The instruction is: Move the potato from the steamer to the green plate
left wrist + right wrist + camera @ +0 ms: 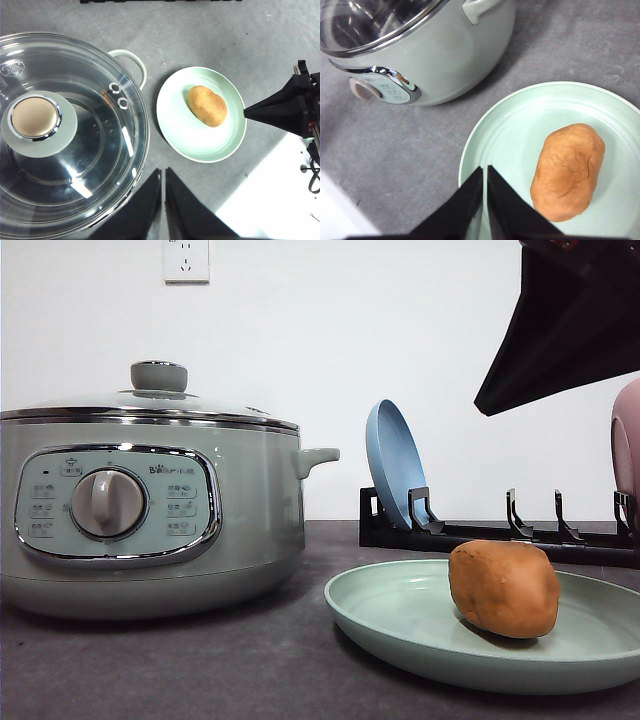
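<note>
Right hand clenched empty above green plate, potato on it, lidded steamer beside, blue plate racked behind.

The dark grey textured desk carries the sage-green lidded steamer, the pale mint-green round plate beside it, and a black dish rack behind.

Potato: matte orange-brown, fine darker creases in the skin. Green plate: plain pale mint, glossy, no pattern. Steamer: pale sage-green body, chrome rim and chrome band around the control panel, grey-beige knob, clear glass lid with green knob. Blue plate: uniform mid blue. Dish rack: black. Tabletop: dark grey, faintly mottled. Wall: white. Gripper fingers: black.
</note>
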